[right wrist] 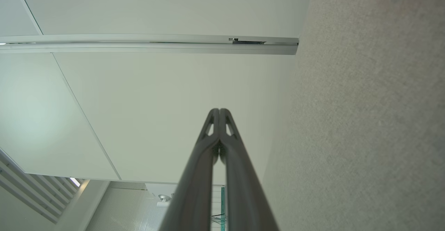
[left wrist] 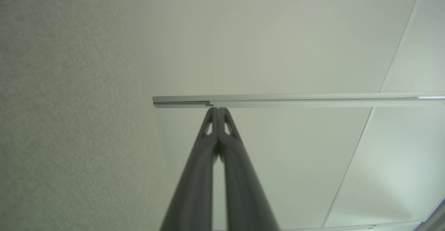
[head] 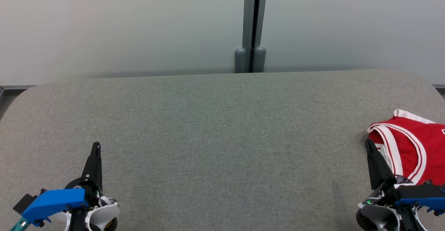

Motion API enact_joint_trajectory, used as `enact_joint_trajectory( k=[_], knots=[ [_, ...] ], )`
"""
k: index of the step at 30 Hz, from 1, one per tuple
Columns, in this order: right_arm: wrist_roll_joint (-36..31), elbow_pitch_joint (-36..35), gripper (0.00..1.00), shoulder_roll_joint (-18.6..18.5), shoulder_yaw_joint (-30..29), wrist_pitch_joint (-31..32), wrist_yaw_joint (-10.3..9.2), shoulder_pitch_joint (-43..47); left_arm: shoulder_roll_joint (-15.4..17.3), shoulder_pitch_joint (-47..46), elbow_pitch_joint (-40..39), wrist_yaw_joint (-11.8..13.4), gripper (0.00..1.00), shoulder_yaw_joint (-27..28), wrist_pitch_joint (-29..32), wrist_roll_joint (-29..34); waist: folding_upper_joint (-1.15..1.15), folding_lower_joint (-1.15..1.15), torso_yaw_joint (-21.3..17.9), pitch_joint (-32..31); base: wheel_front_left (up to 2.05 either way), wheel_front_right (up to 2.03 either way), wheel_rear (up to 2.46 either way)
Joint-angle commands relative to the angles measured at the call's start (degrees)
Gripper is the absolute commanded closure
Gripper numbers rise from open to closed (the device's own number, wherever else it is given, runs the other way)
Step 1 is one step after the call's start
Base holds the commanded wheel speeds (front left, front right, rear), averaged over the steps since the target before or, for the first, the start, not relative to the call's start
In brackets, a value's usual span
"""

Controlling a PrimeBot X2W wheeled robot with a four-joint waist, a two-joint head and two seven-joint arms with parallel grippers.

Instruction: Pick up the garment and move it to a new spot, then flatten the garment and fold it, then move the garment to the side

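While my right pincer [head: 369, 144] sits pressed together, empty, the garment [head: 415, 144] at right looks limp, light: pinch its white trim [head: 392, 151].

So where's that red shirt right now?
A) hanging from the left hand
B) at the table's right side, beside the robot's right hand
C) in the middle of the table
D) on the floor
B: the shirt lies on the table at its far right, next to the shut right hand, which grips nothing.
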Motion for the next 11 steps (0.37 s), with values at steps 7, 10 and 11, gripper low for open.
enact_joint_trajectory(
  k=[7, 10, 11],
  knots=[
    [0.16, -0.19, 1.0, -0.38, -0.16, 0.27, 0.04, 0.33, 0.11, -0.54, -0.31, -0.12, 1.0, 0.06, 0.21, -0.18, 0.0, 0.0, 0.0, 0.0, 0.0, 0.0, 0.0],
    [0.16, -0.19, 1.0, -0.38, -0.16, 0.28, 0.04, 0.33, 0.11, -0.54, -0.31, -0.12, 1.0, 0.06, 0.21, -0.18, 0.0, 0.0, 0.0, 0.0, 0.0, 0.0, 0.0],
    [0.16, -0.19, 1.0, -0.38, -0.16, 0.28, 0.04, 0.33, 0.11, -0.54, -0.31, -0.12, 1.0, 0.05, 0.21, -0.18, 0.0, 0.0, 0.0, 0.0, 0.0, 0.0, 0.0]
  ],
)
